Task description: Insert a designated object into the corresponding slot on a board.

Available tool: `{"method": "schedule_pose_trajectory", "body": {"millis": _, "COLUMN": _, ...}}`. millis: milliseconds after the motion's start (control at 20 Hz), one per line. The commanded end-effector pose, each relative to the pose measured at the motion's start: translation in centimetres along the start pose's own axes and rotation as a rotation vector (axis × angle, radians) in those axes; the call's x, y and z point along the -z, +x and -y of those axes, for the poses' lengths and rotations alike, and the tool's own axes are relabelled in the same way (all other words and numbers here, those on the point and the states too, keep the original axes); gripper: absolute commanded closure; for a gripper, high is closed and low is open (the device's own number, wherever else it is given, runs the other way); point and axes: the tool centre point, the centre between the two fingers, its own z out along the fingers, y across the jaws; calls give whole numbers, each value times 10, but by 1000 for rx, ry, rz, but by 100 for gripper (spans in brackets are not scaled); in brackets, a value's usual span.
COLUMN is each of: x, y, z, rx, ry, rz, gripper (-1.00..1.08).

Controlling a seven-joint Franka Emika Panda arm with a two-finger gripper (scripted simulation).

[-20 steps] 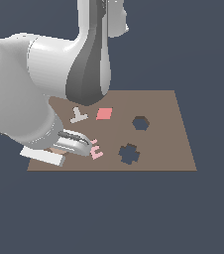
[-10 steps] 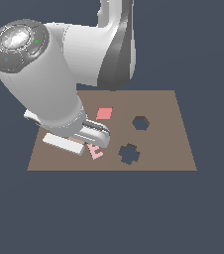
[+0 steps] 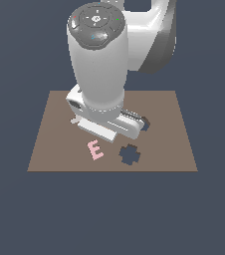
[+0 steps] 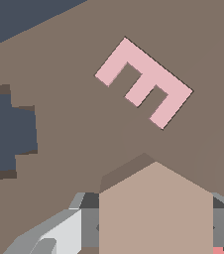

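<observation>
- Exterior view: the arm is hanging low over the board [image 3: 174, 144], hiding the hexagon block; the slot [image 3: 145, 122] is peeking out beside it, the cross hole [image 3: 129, 155] lying nearer.
- Wrist view: the fingers [image 4: 54, 235] are pinching the hexagon block [image 4: 156, 213] by opposite flat sides above the board near the pink E [image 4: 143, 82]. It looks light, rigid, perhaps smooth; flat-side holding seems soundest.

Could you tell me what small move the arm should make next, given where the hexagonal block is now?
Probably carry the hexagonal block, held in the tool, sideways toward the exterior view's right. It sits above bare board near the pink E, while the hexagon slot peeks out beyond the arm, past the cross-shaped hole.
</observation>
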Motion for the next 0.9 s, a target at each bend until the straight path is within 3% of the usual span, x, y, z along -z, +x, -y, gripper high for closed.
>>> {"method": "schedule_pose_trajectory", "body": {"millis": 0, "x": 1, "y": -16, "z": 16, "rx": -32, "ry": 0, "rz": 0, "gripper": 108}}
{"method": "schedule_pose_trajectory", "body": {"millis": 450, "x": 3, "y": -58, "z": 69, "rx": -121, "ry": 0, "rz": 0, "gripper": 108}}
{"method": "schedule_pose_trajectory", "body": {"millis": 850, "x": 4, "y": -73, "z": 93, "rx": -158, "ry": 0, "rz": 0, "gripper": 108}}
